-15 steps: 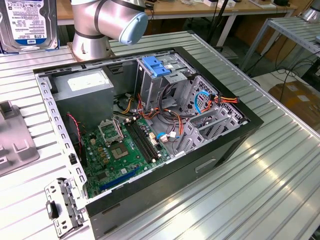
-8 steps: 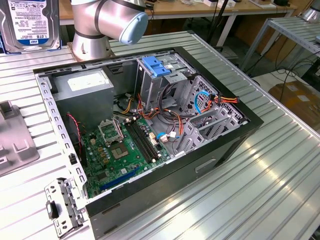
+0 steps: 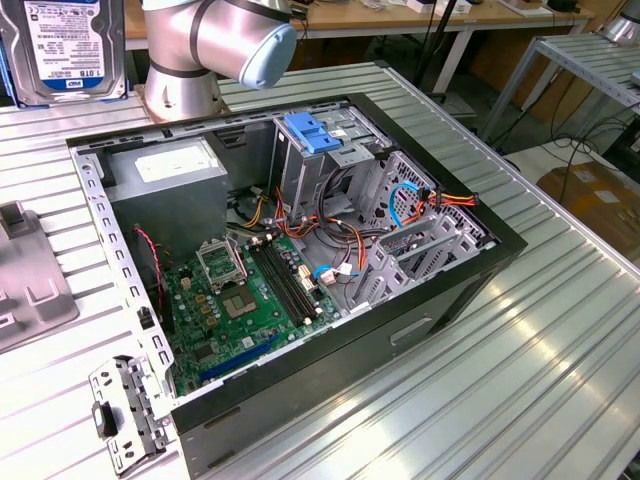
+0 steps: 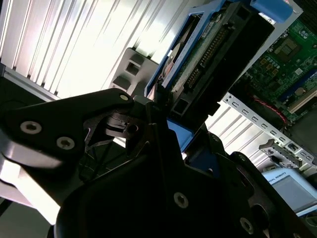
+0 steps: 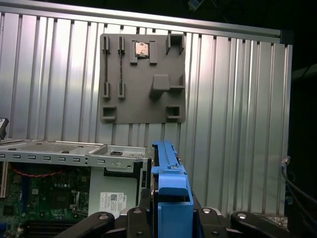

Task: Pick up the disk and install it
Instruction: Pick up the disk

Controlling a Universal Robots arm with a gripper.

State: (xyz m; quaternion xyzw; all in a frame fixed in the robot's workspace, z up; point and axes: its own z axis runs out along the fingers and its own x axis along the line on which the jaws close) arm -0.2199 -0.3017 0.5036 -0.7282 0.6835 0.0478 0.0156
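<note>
Lighting is bright and overhead: in the exterior view the ribbed surface (image 3: 520, 330) shows a soft sheen, in the second wrist view it glares to white while the end effector (image 4: 161, 106) lies in deep shadow.

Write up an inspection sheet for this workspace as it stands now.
Surface: ribbed metal table carrying an open computer case.
Job's things: disk held upright, clear of the case, white label towards the exterior view, blue rails on its sides.
Clutter: grey holder plate and a loose metal bracket on the table beside the case.
Grippers: gripper shut on the disk.
Cables: orange, red and blue wires inside the case.
Surroundings: workbench behind the table, cardboard box on the floor at the exterior view's right.
</note>
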